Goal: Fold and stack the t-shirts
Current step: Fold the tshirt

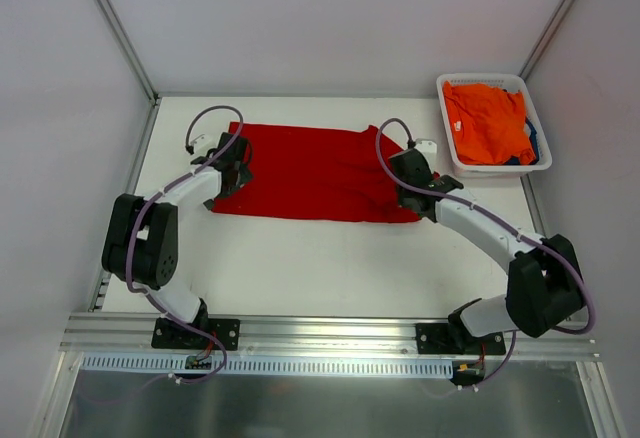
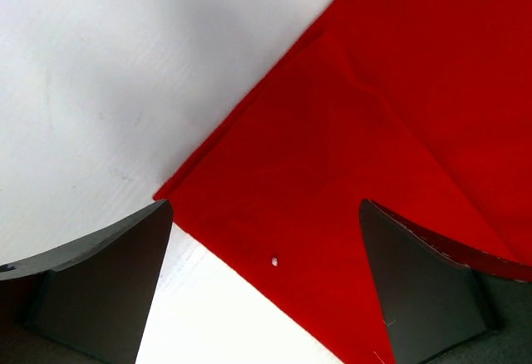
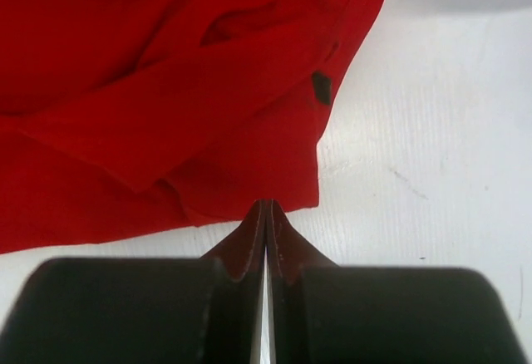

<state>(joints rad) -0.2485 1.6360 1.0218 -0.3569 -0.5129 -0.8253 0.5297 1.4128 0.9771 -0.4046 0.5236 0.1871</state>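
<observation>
A red t-shirt [image 1: 315, 173] lies spread out flat on the white table [image 1: 300, 268], a bit past the middle toward 12 o'clock. The left claw [image 1: 235, 163] sits at the shirt's 9 o'clock end. In its own camera the left claw [image 2: 266, 289] is wide apart, with one dark finger [image 2: 100, 281] over the bare table and the other over the red t-shirt [image 2: 374, 131], and a corner of the cloth lies between them. The right claw [image 1: 405, 183] is at the shirt's 4 o'clock corner. In its camera the right claw [image 3: 266, 214] is pressed together, and its tips are in the air above the edge of the red t-shirt [image 3: 166, 106]. I cannot tell if any cloth is pinched inside. A white basket [image 1: 452, 153] stands at the table's 1 o'clock corner. An orange t-shirt [image 1: 487, 121] is bunched up in it, and a bit of dark blue cloth [image 1: 535, 146] peeks out at the basket's 4 o'clock side.
</observation>
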